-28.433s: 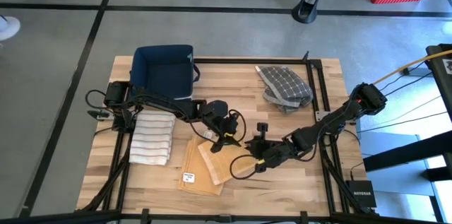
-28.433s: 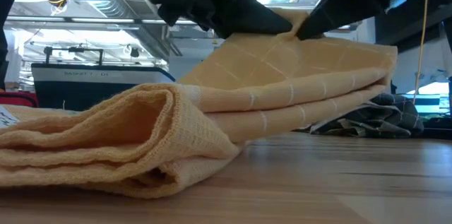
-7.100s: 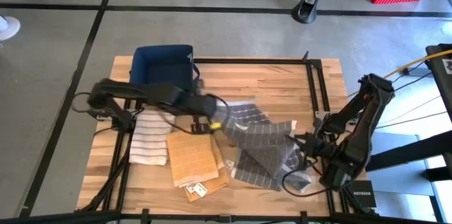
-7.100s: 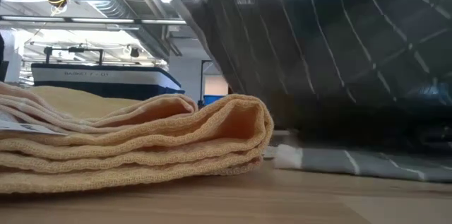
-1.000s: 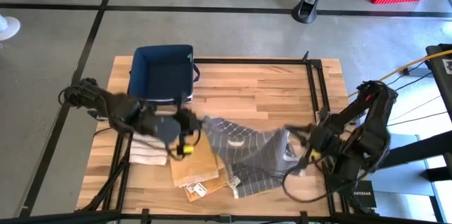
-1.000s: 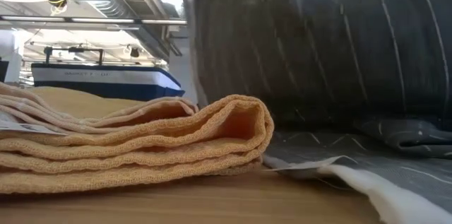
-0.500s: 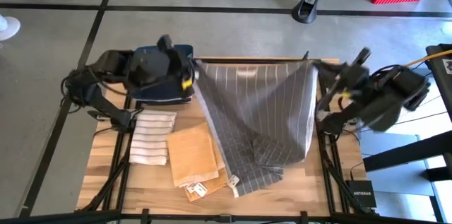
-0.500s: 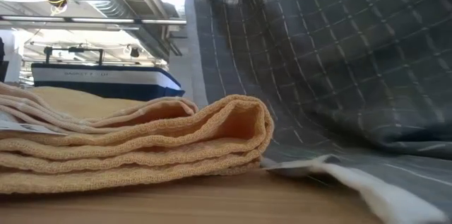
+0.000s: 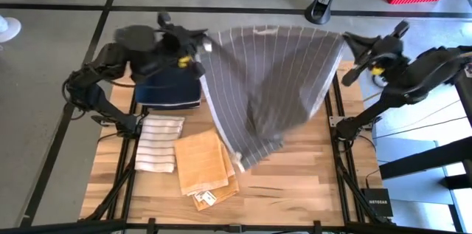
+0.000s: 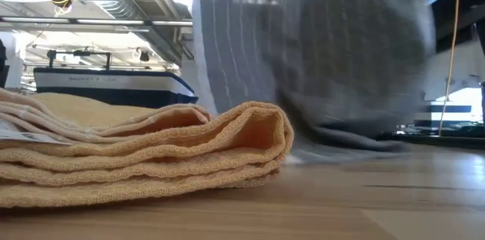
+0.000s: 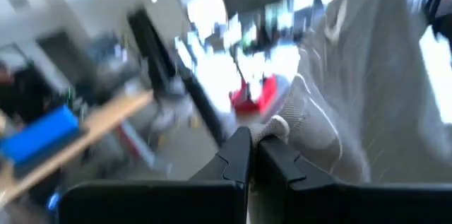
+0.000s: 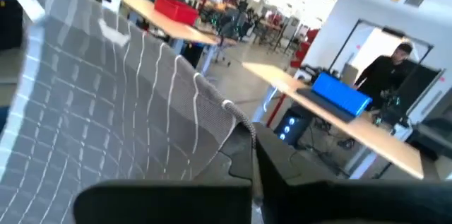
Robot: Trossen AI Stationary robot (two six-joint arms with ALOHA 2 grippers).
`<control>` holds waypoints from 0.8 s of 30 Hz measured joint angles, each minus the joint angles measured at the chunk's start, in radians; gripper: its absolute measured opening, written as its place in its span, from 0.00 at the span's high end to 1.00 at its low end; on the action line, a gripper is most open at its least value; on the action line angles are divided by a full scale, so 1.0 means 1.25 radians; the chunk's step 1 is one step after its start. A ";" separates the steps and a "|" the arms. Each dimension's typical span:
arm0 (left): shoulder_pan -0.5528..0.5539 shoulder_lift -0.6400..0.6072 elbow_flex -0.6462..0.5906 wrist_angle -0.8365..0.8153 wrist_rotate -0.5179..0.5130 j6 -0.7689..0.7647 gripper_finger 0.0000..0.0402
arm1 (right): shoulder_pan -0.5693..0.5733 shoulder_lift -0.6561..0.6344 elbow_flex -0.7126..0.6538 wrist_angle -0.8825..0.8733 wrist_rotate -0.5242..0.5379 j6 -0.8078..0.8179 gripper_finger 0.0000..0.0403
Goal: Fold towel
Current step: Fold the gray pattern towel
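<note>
Left gripper (image 9: 200, 45): pinched tight on one top corner of the grey striped towel (image 9: 269, 86), raised over the bench's far left corner.
Right gripper (image 9: 346, 42): clamped on the other top corner, above the far right corner.
Grey striped towel: stretched between both, hanging to the bench (image 9: 295, 175) middle.
Folded orange towel (image 9: 202, 162): near edge, left of centre.
Striped white towel (image 9: 159, 142): left edge.
Blue bin (image 9: 168, 86): far left corner.
</note>
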 joint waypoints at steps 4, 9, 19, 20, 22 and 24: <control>-0.023 -0.003 0.047 0.100 0.051 0.068 0.98 | 0.000 0.008 0.022 0.239 0.000 -0.269 0.99; -0.050 -0.002 0.091 0.106 0.080 0.092 0.98 | 0.000 0.007 0.022 0.504 0.000 -0.539 0.99; -0.069 -0.002 0.105 0.088 0.080 0.091 0.98 | 0.001 0.012 0.022 0.723 0.014 -0.777 0.99; -0.069 -0.002 0.105 0.089 0.079 0.093 0.98 | 0.001 0.013 0.022 0.723 0.013 -0.782 0.99; -0.077 -0.002 0.105 0.105 0.077 0.111 0.98 | 0.001 0.014 0.022 0.723 0.004 -0.790 0.99; -0.094 -0.002 0.105 0.142 0.079 0.151 0.98 | 0.001 0.021 0.022 0.726 -0.008 -0.808 0.99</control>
